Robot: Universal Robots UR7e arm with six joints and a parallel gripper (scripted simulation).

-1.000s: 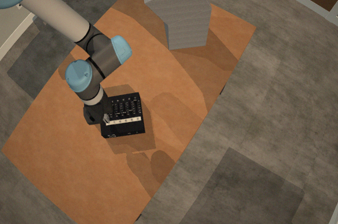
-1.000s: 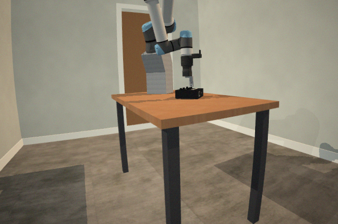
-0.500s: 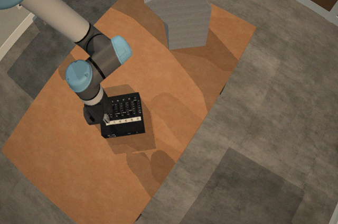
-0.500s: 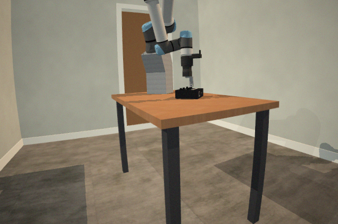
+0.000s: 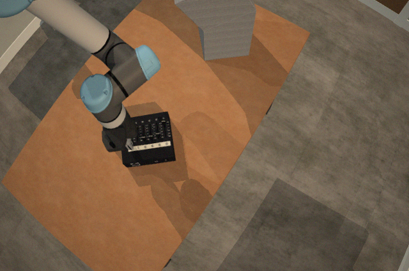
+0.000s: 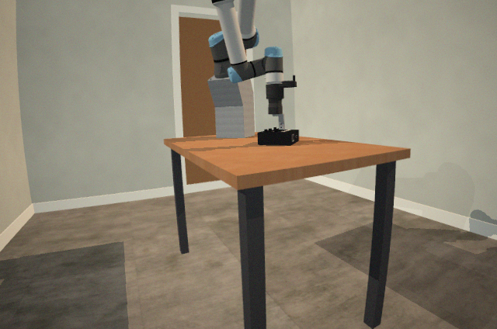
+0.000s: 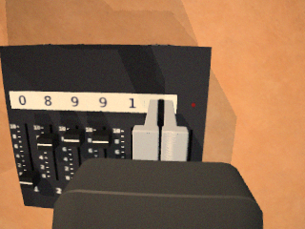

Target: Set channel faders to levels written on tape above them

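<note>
The black lighting desk (image 5: 158, 155) (image 6: 278, 137) (image 7: 95, 71) stands on the table. A white tape (image 7: 76, 101) (image 5: 153, 145) across it reads 0, 8, 9, 9, 1, and its right end is hidden. Several faders sit in slots below the tape; three caps (image 7: 45, 145) (image 7: 71, 140) (image 7: 97, 143) stand close under it, and the leftmost cap (image 7: 25, 182) is far from it. My gripper (image 7: 160, 114) (image 5: 129, 145) (image 6: 281, 121) is shut and empty. Its fingertips point down at the tape's right end and cover the fader there. I cannot tell if they touch the desk.
The wooden table (image 5: 66, 195) (image 6: 300, 161) carries the grey arm pedestal (image 5: 224, 23) (image 6: 232, 109) at its far end. The arm's wrist body fills the bottom of the wrist view and hides the desk's near part.
</note>
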